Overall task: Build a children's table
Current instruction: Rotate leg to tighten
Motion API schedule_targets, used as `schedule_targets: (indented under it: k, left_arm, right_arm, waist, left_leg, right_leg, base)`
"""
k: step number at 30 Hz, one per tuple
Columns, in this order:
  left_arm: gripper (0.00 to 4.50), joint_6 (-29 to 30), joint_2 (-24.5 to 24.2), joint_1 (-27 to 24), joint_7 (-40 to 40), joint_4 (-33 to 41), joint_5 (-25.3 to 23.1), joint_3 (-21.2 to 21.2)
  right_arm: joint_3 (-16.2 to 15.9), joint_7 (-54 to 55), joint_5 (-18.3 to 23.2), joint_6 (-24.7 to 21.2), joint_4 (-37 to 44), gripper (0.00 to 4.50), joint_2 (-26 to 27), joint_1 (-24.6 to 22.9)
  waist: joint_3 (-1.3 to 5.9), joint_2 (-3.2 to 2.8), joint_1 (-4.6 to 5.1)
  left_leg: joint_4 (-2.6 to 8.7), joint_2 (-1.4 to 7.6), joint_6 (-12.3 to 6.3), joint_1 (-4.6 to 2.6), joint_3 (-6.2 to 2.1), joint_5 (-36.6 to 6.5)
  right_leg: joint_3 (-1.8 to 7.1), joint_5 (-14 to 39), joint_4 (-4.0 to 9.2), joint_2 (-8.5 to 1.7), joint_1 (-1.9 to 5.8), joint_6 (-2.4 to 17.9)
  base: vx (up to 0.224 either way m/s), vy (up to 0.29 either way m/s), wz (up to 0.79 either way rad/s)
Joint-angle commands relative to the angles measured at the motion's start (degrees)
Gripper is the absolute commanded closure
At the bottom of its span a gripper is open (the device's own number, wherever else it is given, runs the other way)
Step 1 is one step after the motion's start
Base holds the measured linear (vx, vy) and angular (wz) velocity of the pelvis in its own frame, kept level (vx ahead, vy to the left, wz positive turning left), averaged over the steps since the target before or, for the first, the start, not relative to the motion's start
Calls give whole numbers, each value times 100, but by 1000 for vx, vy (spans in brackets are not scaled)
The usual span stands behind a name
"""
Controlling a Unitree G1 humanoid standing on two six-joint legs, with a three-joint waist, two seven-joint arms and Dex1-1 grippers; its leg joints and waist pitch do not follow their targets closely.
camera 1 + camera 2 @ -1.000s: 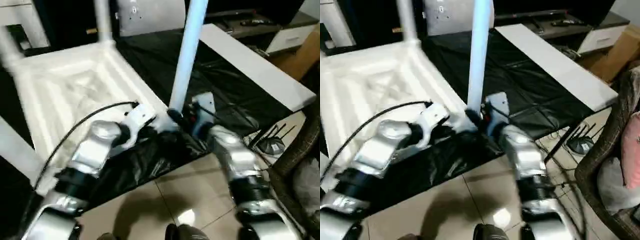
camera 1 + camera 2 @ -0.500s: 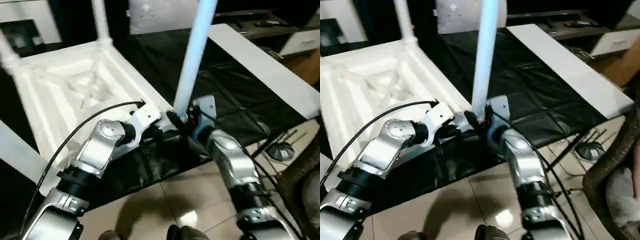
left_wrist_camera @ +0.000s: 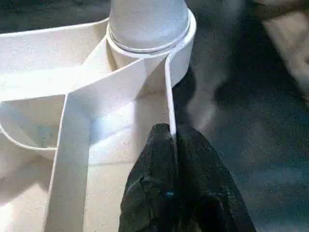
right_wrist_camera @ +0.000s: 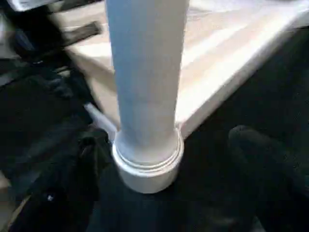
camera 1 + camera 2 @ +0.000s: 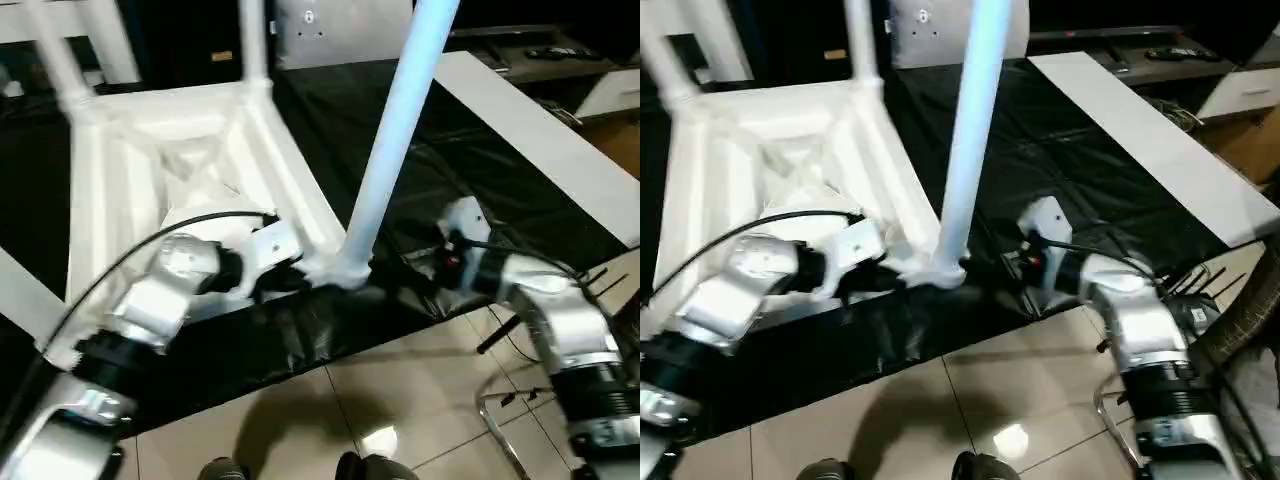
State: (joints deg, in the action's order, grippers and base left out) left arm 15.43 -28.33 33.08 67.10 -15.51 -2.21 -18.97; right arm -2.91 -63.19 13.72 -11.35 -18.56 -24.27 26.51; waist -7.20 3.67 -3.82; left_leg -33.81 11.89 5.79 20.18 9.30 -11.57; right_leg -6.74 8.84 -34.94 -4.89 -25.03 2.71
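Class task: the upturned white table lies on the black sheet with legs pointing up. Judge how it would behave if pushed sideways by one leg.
The table looks like thin ribbed plastic, so probably light and likely to slide on the glossy sheet. The long leg gives leverage, so it might tip or flex at its socket.

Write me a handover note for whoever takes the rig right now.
Left gripper: shut on a table rib beside the near leg's socket.
Right gripper: open, beside the near leg, not touching.
Table: upside down on the black sheet.
Done: near leg and two far legs stand in sockets.
Left: check the fourth leg at the left edge, then probably flip the table.
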Motion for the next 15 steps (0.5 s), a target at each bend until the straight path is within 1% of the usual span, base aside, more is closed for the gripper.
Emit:
schedule_targets:
  k: [1, 3, 4, 6, 7, 8, 9, 10, 11, 12, 15]
  left_arm:
    - [450, -381, 31, -36, 655, 229, 94, -490]
    - [450, -459, 1, -41, 802, 260, 142, -527]
    - [450, -459, 1, -41, 802, 260, 142, -527]
    - [450, -515, -17, -31, 963, 277, 229, -541]
    - [450, -560, -31, -18, 1075, 286, 271, -561]
    - [450, -584, -45, -10, 1149, 292, 288, -582]
    - [450, -646, -88, 2, 1292, 289, 305, -629]
    - [450, -646, -88, 2, 1292, 289, 305, -629]
    - [450, -687, -107, 6, 1367, 277, 297, -647]
    - [450, -738, -134, 8, 1453, 271, 283, -680]
    - [450, -832, -177, 18, 1597, 263, 258, -746]
  right_arm:
    - [-161, -573, 140, -121, -23, 13, -187, 75]
    - [-267, -810, 128, -145, -65, 13, -256, 129]
    - [-267, -810, 128, -145, -65, 13, -256, 129]
    - [-443, -1075, 56, 3, -146, 13, -360, 204]
    - [-571, -1200, -34, 185, -189, 13, -389, 244]
    - [-641, -1277, -70, 257, -210, 13, -394, 268]
    - [-723, -1498, -50, 276, -223, 13, -387, 306]
    - [-723, -1498, -50, 276, -223, 13, -387, 306]
    - [-737, -1634, -6, 239, -233, 36, -378, 327]
    - [-756, -1732, 21, 222, -265, 45, -353, 363]
    - [-800, -1918, 81, 126, -337, 50, -307, 440]
  waist:
    - [485, -34, 21]
    - [476, -41, 2]
    - [481, -41, -10]
    - [482, -39, -49]
    - [482, -33, -65]
    - [482, -33, -65]
    - [478, -21, -69]
    - [473, -20, -68]
    - [473, -25, -72]
    - [475, -4, -68]
    - [482, -12, -56]
  left_leg:
    - [333, 122, -714, 4, 34, -319]
    - [336, 137, -702, 2, 39, -301]
    - [338, 140, -695, -3, 35, -312]
    - [340, 141, -636, -8, 43, -349]
    - [338, 139, -611, -13, 51, -381]
    - [338, 139, -611, -13, 51, -381]
    - [340, 130, -591, 7, 52, -400]
    - [344, 135, -585, 12, 49, -420]
    - [343, 139, -576, 5, 48, -423]
    - [343, 138, -580, 11, 47, -420]
    - [341, 140, -588, 26, 40, -366]
  right_leg:
    - [386, 1240, 390, -322, 449, 1171]
    - [394, 1194, 381, -334, 444, 1225]
    - [388, 1206, 377, -335, 448, 1242]
    - [392, 1285, 384, -350, 447, 1232]
    - [393, 1327, 390, -355, 443, 1217]
    - [393, 1327, 390, -355, 443, 1217]
    - [394, 1390, 391, -351, 454, 1188]
    - [396, 1455, 399, -357, 458, 1139]
    - [395, 1484, 401, -356, 452, 1129]
    - [393, 1481, 397, -350, 458, 1122]
    - [390, 1449, 387, -352, 464, 1114]
  base:
    - [0, 0, 0]
    - [0, 0, 0]
    - [0, 0, 0]
    - [0, 0, 0]
    - [0, 0, 0]
    - [0, 0, 0]
    - [0, 0, 0]
    - [0, 0, 0]
    - [0, 0, 0]
    - [0, 0, 0]
    - [0, 0, 0]
